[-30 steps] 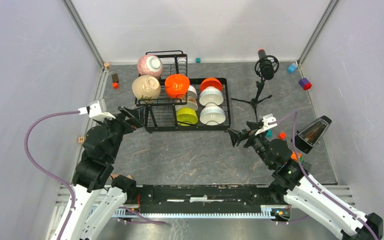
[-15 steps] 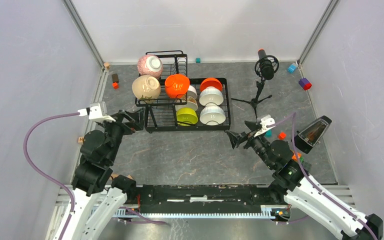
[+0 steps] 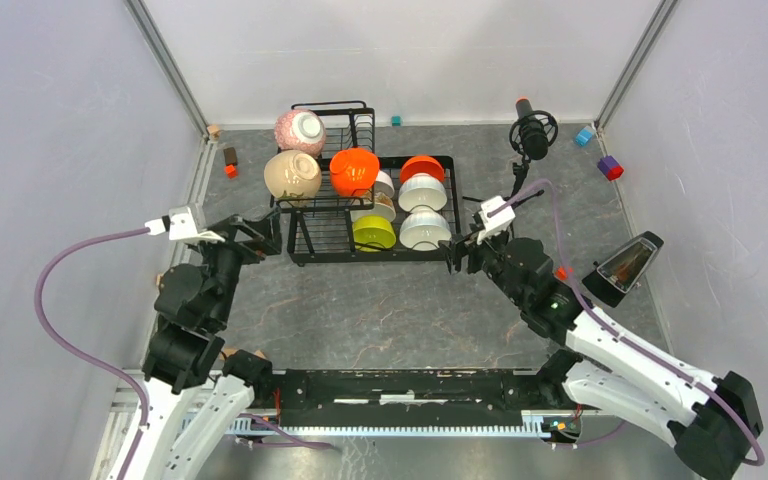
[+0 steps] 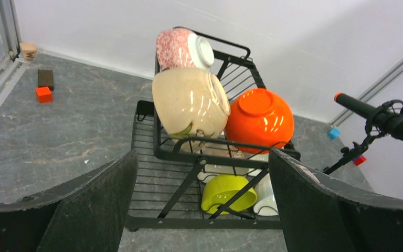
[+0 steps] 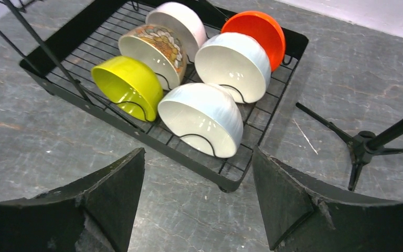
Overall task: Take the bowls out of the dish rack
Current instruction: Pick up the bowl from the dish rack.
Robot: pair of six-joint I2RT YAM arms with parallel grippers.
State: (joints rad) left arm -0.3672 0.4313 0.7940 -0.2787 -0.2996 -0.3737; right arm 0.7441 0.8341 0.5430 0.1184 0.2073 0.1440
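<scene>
Plainly the right gripper (image 3: 457, 256) is the nearer one; it hangs just off the rack's (image 3: 305, 258) near right corner, jaws spread and empty; the white bowl (image 5: 202, 122) lies straight ahead of it in the lower tray, propped on edge, mouth tipped partly toward the fingers; the left gripper (image 3: 260, 233), likewise spread and empty, faces the rack's left end, where the beige bowl (image 4: 191, 102) rests on the upper shelf; every bowl in view sits in the rack.

Microphone (image 3: 533, 135) on tripod (image 3: 507, 203), red block (image 3: 230, 171) (brown one (image 3: 229, 154) beside), blue block (image 3: 584, 136)
</scene>
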